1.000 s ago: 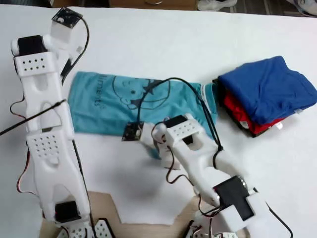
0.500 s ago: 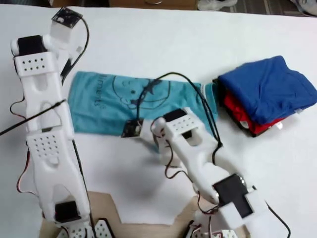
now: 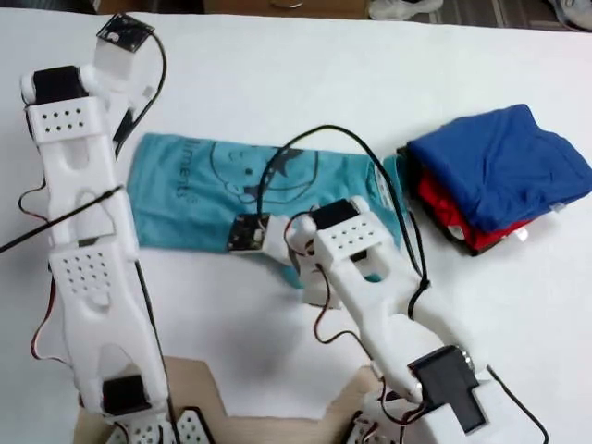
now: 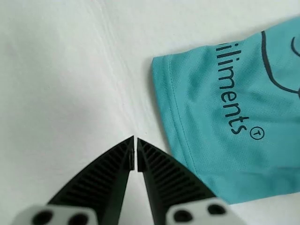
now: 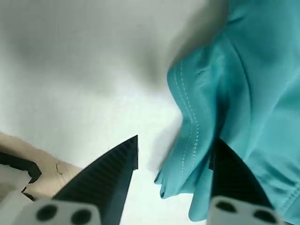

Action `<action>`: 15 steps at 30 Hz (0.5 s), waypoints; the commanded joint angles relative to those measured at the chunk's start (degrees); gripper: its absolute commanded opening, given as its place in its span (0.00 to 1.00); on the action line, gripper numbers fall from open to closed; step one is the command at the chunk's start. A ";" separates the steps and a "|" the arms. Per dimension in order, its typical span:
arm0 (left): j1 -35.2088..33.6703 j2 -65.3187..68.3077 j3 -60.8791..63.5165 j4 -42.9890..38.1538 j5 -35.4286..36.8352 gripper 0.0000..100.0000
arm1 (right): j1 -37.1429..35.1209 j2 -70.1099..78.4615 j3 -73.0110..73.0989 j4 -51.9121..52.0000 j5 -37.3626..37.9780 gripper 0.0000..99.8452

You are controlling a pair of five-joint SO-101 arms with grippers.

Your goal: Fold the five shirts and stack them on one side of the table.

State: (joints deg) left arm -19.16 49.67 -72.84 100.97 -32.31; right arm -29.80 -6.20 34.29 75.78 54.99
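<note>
A teal shirt lies flat in a long strip across the middle of the white table. My right gripper is at its near edge. It stands open, and a bunched hem of the teal shirt lies between its black fingers. My left gripper is shut with nothing in it, over bare table just beside the printed end of the teal shirt. The left arm stretches along the table's left side. A stack of folded shirts sits at the right, a blue one above a red one.
A dark garment shows under the red shirt at the stack's bottom. Brown cardboard lies at the near edge between the arm bases. The right arm's black cable loops over the teal shirt. Open table lies beyond the shirt.
My right arm has shifted slightly, its wrist edging toward the shirt and its elbow sinking toward the near edge. The left arm and the stack have not moved.
</note>
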 commanded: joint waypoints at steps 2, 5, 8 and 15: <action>-0.44 -0.53 -1.27 0.00 -0.26 0.02 | 0.75 -2.59 2.55 -4.00 0.62 0.25; -0.53 -0.53 -1.27 0.09 -0.26 0.02 | 1.27 -0.31 3.08 -6.46 0.62 0.25; -1.14 -0.53 -1.27 0.09 -0.26 0.02 | 3.12 4.00 2.02 -8.57 0.70 0.25; -2.46 -0.53 -1.27 0.18 -1.93 0.02 | 4.97 12.26 -2.90 -8.66 0.70 0.25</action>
State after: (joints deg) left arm -20.92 49.67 -72.84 100.97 -33.10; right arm -25.41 4.18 33.93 67.60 55.34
